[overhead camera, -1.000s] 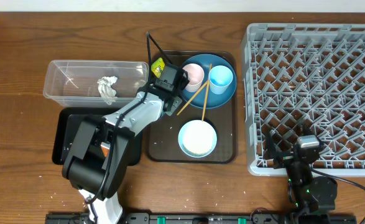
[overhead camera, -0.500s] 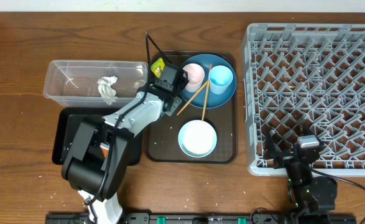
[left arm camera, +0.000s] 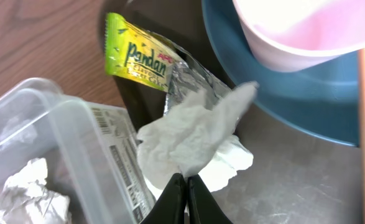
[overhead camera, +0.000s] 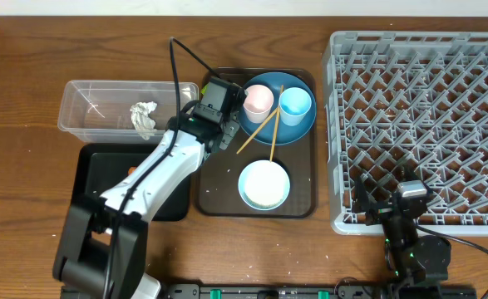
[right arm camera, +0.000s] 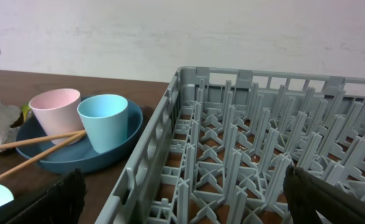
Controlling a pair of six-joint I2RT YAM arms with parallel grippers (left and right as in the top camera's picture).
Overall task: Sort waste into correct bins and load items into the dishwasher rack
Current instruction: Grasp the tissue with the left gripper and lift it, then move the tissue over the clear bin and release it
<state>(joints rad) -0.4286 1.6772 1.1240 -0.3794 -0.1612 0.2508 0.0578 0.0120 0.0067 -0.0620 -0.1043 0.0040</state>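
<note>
Here, the left gripper (left arm camera: 183, 186) is pinched tight on a crumpled white tissue (left arm camera: 194, 137) at the brown tray's (left arm camera: 306, 180) corner, just beside the clear tub (left arm camera: 76, 143) (another tissue (left arm camera: 27, 193) lies inside). Beyond sits the yellow-green wrapper (left arm camera: 138, 59), then the blue plate (left arm camera: 281, 93) bearing the pink cup (left arm camera: 306, 31). The right gripper (right arm camera: 188, 199) gapes wide at the rack (right arm camera: 244, 143).
</note>
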